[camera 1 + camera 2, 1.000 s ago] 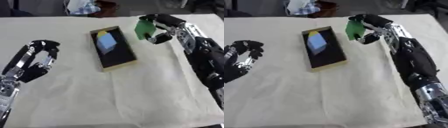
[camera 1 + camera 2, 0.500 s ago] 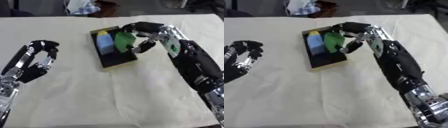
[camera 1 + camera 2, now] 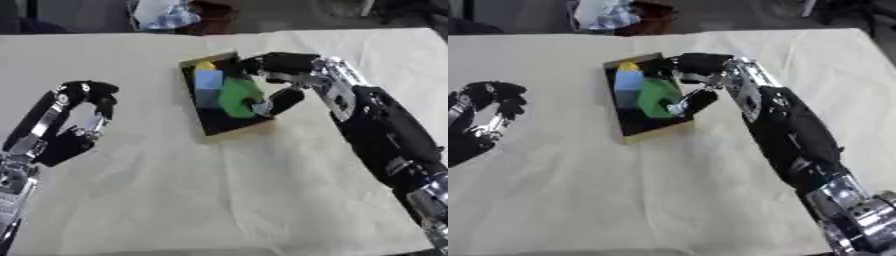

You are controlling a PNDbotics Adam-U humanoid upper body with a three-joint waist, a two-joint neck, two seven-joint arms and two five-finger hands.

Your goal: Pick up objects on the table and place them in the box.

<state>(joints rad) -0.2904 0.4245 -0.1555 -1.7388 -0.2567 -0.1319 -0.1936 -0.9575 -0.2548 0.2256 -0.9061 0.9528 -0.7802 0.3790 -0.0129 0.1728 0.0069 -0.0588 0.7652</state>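
**Green piece over the box**

While my right arm reached in from the right side of the table (image 3: 262, 200), my right hand (image 3: 278, 80) hung over the box (image 3: 229, 129) with its fingers (image 3: 262, 63) curled above the green object (image 3: 237, 97) and its thumb (image 3: 282, 101) pressed against that object's right edge. The green piece was pinched between them, tilted, and sat within the box's outline; I could not tell whether it already touched the dark floor of the box or was just above it.

The box was a shallow tray with a pale yellowish rim and a dark inside, lying slightly askew near the middle of the cloth-covered table, its long side running from far to near. Inside it, just left of the green object, lay a light blue block (image 3: 208, 82), and at the far end of the box was a small yellow piece (image 3: 205, 65), touching or just beside the blue one.

My left hand (image 3: 80, 117) rested well apart from the box, on the left side of the table, with its fingers bent inward and nothing between them.

Past the far edge of the table sat a crumpled pale bundle (image 3: 162, 14) next to something reddish brown (image 3: 212, 15).
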